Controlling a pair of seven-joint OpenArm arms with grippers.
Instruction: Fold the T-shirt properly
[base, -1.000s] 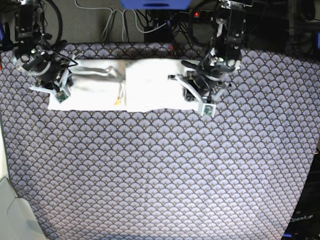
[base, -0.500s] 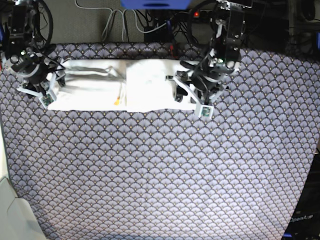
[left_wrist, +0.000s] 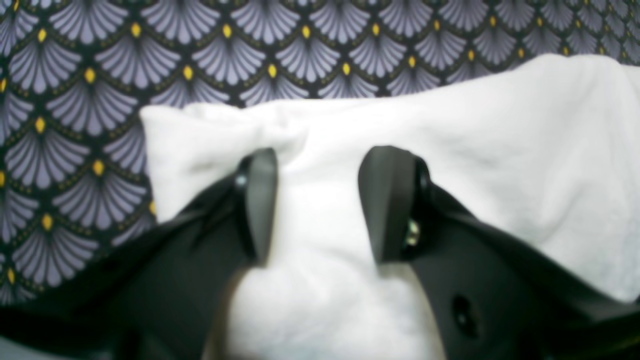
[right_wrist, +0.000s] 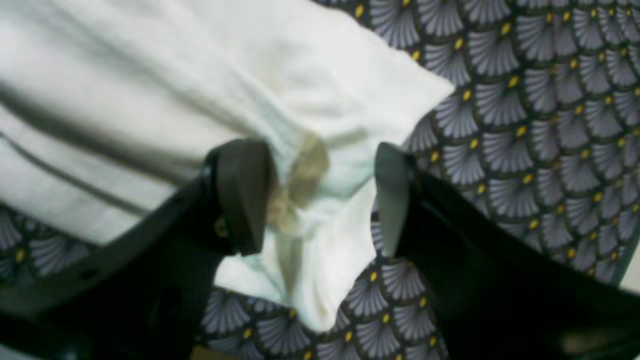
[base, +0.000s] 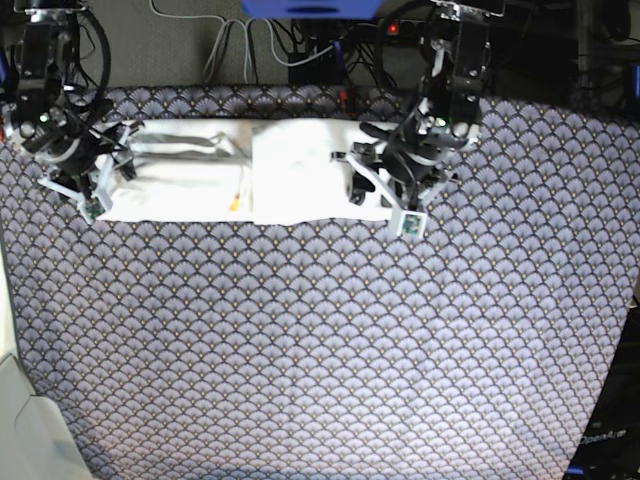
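The white T-shirt (base: 290, 170) lies folded into a long band across the far part of the table, plain side up, with a sliver of yellow print at its front edge. My left gripper (base: 368, 188) is at the band's right end. In the left wrist view it (left_wrist: 320, 200) is open, its fingers (left_wrist: 387, 200) straddling white cloth (left_wrist: 500, 150) near a corner. My right gripper (base: 105, 180) is at the band's left end. In the right wrist view it (right_wrist: 320, 195) is open around a bunched corner of the shirt (right_wrist: 150, 75).
A purple fan-patterned tablecloth (base: 320, 350) covers the whole table. Cables (base: 280, 45) and dark equipment sit behind the far edge. A pale object (base: 25, 430) stands at the lower left corner, off the cloth.
My right gripper has shifted slightly at the shirt's left end. My left gripper has shifted slightly left over the shirt's right end. The shirt has stayed in place.
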